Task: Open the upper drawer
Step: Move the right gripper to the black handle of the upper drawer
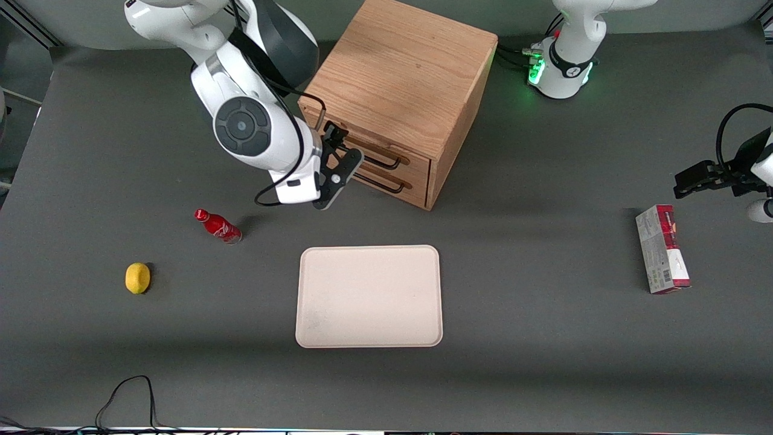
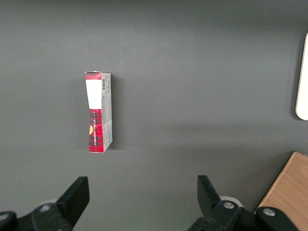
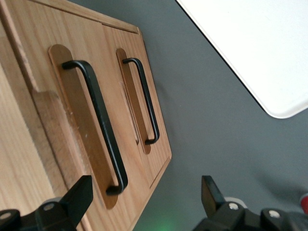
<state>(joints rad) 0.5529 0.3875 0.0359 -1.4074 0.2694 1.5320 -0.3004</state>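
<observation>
tray (image 1: pixel 369 296) is lying nearest the front cam, flat, w/ bare table (image 1: pixel 531 338) all round its edges. box (image 1: pixel 662 249) is sitting well apart toward the parked arm's end; lemon (image 1: pixel 137 278) is lying and red bottle (image 1: pixel 217 225) is standing toward the working arm's end, bottle a bit farther from cam than lemon. open table is showing btwn tray and cabinet (image 1: pixel 401 90), nothing in that strip.

gripper (image 1: pixel 338 158) is hanging just in front of the cabinet's drawer faces, above the table, fingers (image 3: pixel 77 197) spread apart and holding nothing. in the wrist view the upper drawer (image 3: pixel 72 134) handle is sitting near one finger, not touching as far as i can tell. upper drawer is looking flush w/ the cabinet front, shut. lower drawer (image 3: pixel 144 103) is just below it, also shut, same black handle.

nothing is standing btwn gripper and handles. bottle is standing nearest the arm, but clear of it.
</observation>
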